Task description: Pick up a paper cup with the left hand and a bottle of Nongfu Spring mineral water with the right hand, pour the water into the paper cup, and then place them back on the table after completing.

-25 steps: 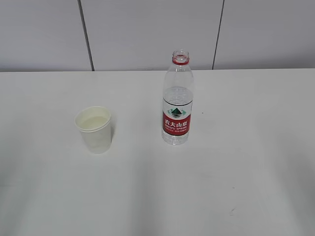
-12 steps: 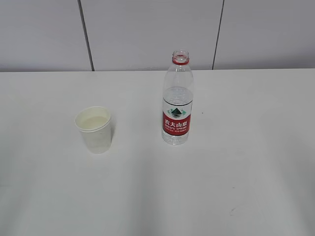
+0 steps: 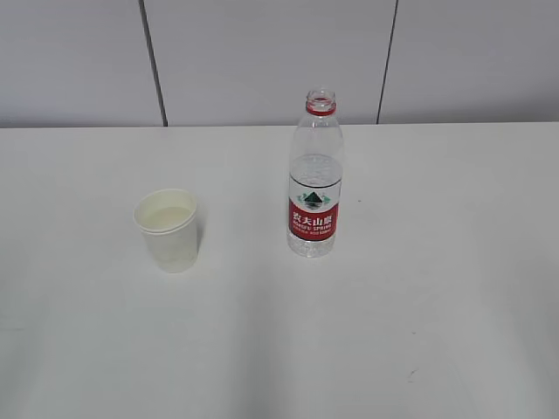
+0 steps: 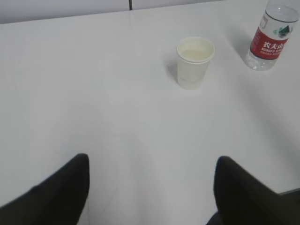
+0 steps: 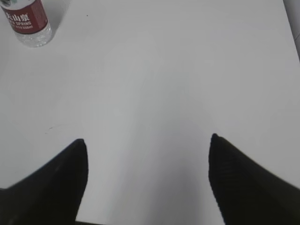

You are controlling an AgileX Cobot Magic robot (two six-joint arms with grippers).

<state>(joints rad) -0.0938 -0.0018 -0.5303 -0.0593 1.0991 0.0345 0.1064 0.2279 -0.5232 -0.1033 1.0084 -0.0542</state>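
Nothing moved on white table [image 3: 437, 288].

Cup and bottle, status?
Left hand and right hand open, empty. Paper cup and uncapped bottle upright on table, apart. Nothing between.

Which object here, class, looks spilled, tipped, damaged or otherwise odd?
Nothing stands out. The white paper cup and the uncapped clear plastic bottle with a red label both stand upright, apart, on the white table, which shows no puddle.

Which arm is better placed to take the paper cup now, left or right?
Left. The paper cup stands ahead of the open left gripper; the right wrist view shows only the bottle.
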